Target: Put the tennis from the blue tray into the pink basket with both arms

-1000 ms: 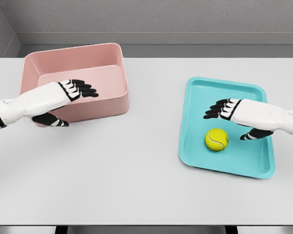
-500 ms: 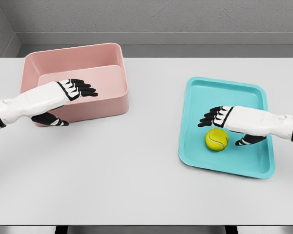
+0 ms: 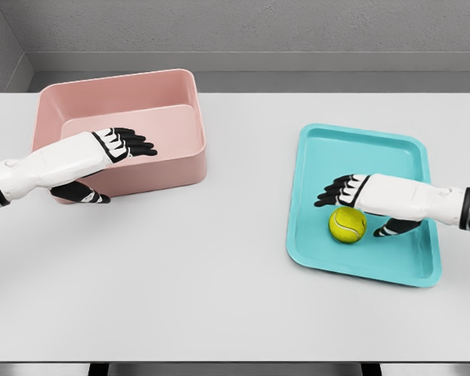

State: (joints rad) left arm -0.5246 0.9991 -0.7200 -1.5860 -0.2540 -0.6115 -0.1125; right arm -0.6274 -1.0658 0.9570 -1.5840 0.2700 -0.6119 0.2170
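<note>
A yellow-green tennis ball (image 3: pixel 347 225) lies in the near-left part of the blue tray (image 3: pixel 352 141). My right hand (image 3: pixel 359 205) hovers just over the ball, fingers spread above its far side and thumb down at its right; it holds nothing. The pink basket (image 3: pixel 184 86) stands at the far left of the table. My left hand (image 3: pixel 113 160) floats in front of the basket's near wall, fingers stretched toward the right, thumb hanging below, holding nothing.
The white table (image 3: pixel 219 266) ends in a front edge near the bottom of the view. A grey wall runs behind the table's far edge.
My right hand has dropped and slid left from the tray's middle until it sits right over the ball. The left arm has hardly moved.
</note>
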